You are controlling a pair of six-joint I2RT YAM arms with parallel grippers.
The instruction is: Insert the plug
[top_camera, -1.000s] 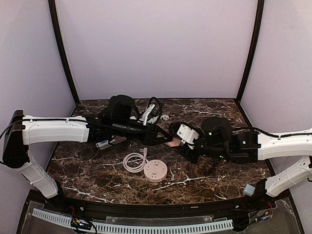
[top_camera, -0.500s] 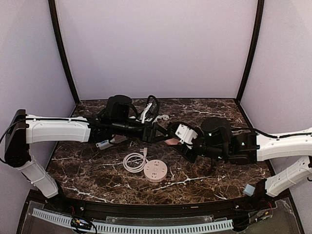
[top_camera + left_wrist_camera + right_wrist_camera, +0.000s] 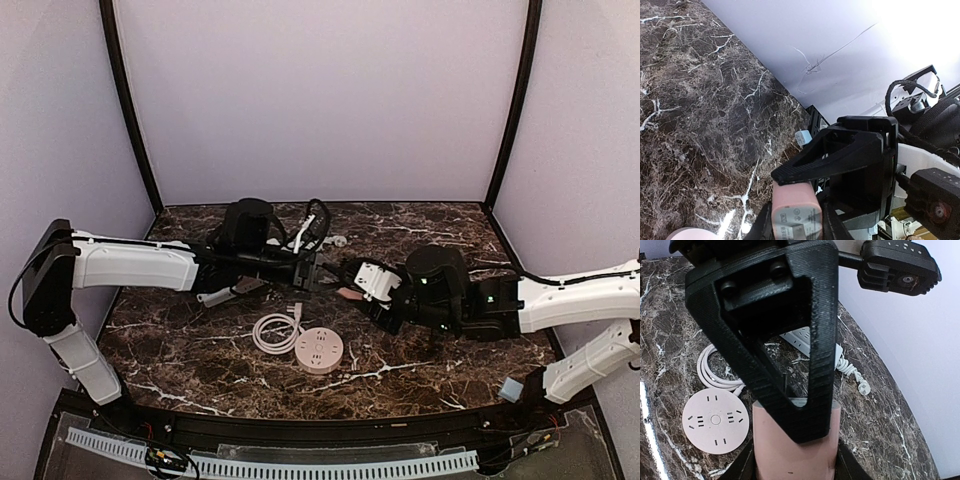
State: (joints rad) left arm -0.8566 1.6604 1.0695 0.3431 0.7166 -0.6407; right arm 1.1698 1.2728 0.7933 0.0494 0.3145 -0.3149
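A pink plug block (image 3: 350, 293) is held above the table's middle between both grippers. In the left wrist view the plug (image 3: 794, 202) sits between my left gripper's (image 3: 796, 225) fingers, with the right gripper's black finger lying across its top. In the right wrist view the plug (image 3: 790, 450) fills the gap between my right gripper's (image 3: 792, 467) fingers, with the left gripper's triangular finger pressed on its face. The round pink socket hub (image 3: 319, 350) lies flat on the table below; it also shows in the right wrist view (image 3: 715, 420).
A coiled white cable (image 3: 276, 332) lies beside the hub. A white power strip (image 3: 304, 232) with a white plug (image 3: 340, 241) and a white cable lies at the back. A small blue-white block (image 3: 510, 390) sits at the front right edge.
The right gripper has shifted slightly left and the left gripper has turned a little, nearly in place; the pink plug stays between them.
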